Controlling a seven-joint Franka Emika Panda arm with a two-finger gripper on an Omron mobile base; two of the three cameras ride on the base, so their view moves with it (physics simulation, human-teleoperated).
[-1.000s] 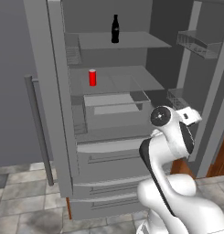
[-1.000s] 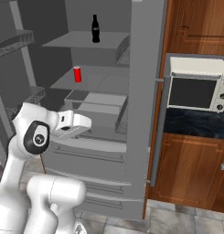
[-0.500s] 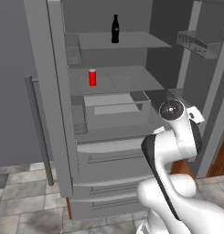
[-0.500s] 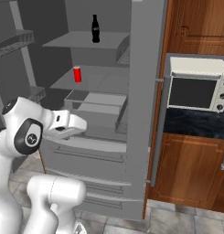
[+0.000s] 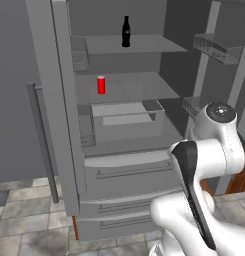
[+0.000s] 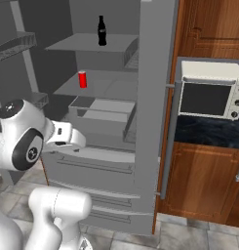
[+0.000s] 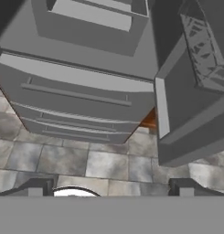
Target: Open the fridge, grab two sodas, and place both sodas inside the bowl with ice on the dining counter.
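The fridge [image 5: 119, 150] stands with both doors swung wide. A black bottle [image 5: 126, 31] sits on the top shelf at 12 o'clock; a red can [image 5: 101, 85] stands one shelf down, toward 11 o'clock. No writing can be read on either. In the hand view the gripper [image 7: 111, 188] looks down at the drawers [image 7: 81, 98] and floor tiles [image 7: 109, 164], jaws spread wide and holding nothing.

Fridge [image 5: 119, 165], doors open as I see it. Top shelf [image 5: 136, 45]: 1 black bottle [image 5: 126, 31], upright, toward the front. Second shelf [image 5: 129, 87]: 1 red can [image 5: 101, 85], upright, toward the left. Below it: 1 clear bin [image 5: 126, 120], then 3 drawers [image 5: 129, 200], closed.
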